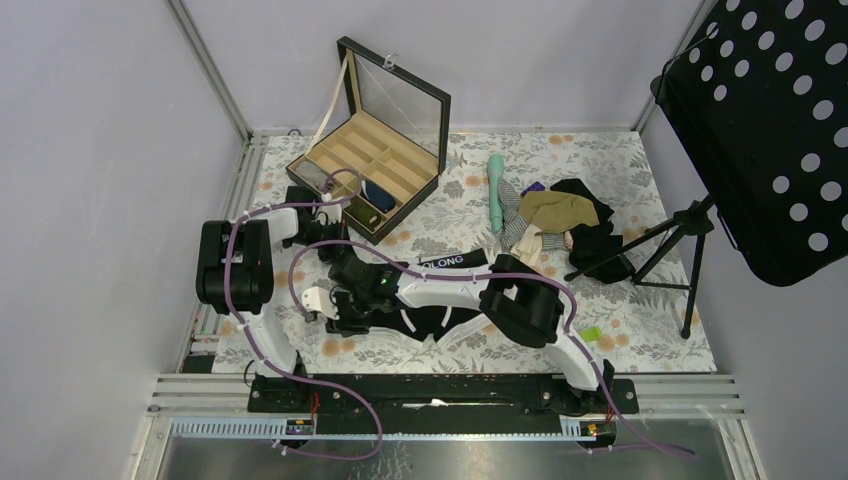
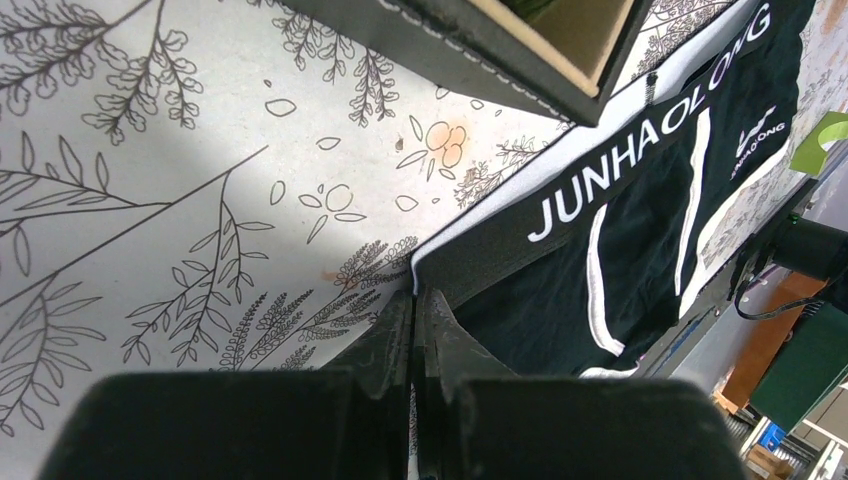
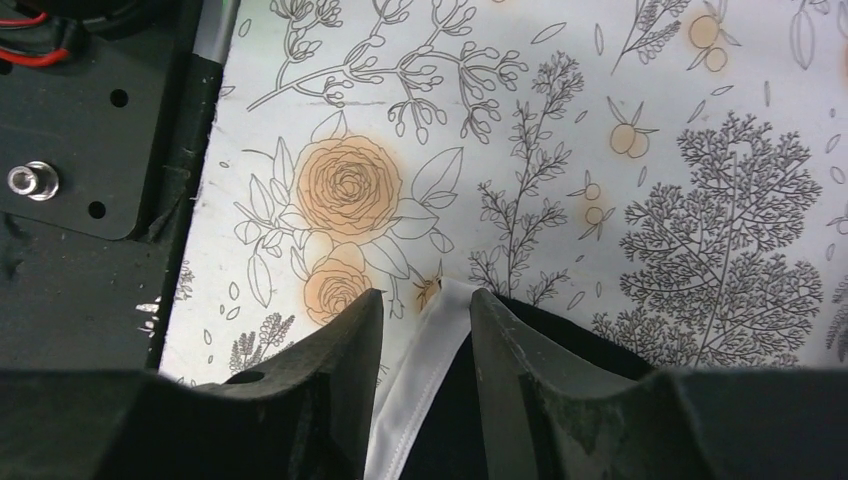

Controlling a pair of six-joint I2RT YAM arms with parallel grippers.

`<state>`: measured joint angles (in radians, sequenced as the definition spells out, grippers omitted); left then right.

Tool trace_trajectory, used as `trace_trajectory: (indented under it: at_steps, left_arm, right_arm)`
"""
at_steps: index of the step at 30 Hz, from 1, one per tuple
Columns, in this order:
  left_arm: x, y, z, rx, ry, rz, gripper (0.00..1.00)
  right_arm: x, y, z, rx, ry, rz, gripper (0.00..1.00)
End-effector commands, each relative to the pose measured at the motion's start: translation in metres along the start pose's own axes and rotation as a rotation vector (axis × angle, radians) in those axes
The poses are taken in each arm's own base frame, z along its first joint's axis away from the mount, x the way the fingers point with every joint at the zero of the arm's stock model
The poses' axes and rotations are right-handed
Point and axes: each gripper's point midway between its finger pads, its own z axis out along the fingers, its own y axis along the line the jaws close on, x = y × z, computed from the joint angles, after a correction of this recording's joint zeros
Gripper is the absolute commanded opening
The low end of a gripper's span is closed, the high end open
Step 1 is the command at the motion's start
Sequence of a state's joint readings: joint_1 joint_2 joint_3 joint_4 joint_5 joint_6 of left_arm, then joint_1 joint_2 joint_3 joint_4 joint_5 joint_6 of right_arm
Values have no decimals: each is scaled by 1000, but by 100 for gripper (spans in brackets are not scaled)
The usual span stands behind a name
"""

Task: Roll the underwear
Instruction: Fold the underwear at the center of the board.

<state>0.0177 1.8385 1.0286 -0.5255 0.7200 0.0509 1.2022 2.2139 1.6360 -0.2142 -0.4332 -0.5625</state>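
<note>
The underwear [image 2: 640, 250] lies flat on the flowered cloth, dark navy with white piping and a black waistband [image 2: 600, 185] lettered in white. My left gripper [image 2: 415, 292] is shut, its fingertips pinched on the waistband's near corner. In the right wrist view, a white-edged hem corner [image 3: 440, 330] of the underwear runs up between the fingers of my right gripper [image 3: 428, 295]. The right gripper is open and straddles that corner. From above, only my right arm crosses over the underwear [image 1: 440, 322], and only part of the waistband [image 1: 455, 261] shows.
An open compartment box [image 1: 370, 170] stands at the back left, its corner close above the left gripper [image 2: 480, 50]. A pile of tan and black garments [image 1: 560, 215] and a mint-green item [image 1: 495, 185] lie at the back right. A black stand's tripod [image 1: 690, 240] is on the right.
</note>
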Motion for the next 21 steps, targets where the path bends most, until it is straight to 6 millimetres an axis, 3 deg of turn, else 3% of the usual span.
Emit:
trace_trajectory:
  at_steps: [1, 15, 18, 21]
  left_arm:
    - [-10, -5, -9, -12, -46, 45, 0]
    - [-8, -7, -9, -3, -48, 51, 0]
    - [-8, -7, -9, -5, -48, 53, 0]
    - [-9, -9, -13, -9, -52, 62, 0]
  right_arm:
    - [-16, -16, -1, 68, -33, -37, 44]
    - [9, -3, 19, 35, 25, -46, 38]
    - [12, 1, 23, 23, 36, -49, 31]
    - [-3, 3, 19, 15, 3, -41, 17]
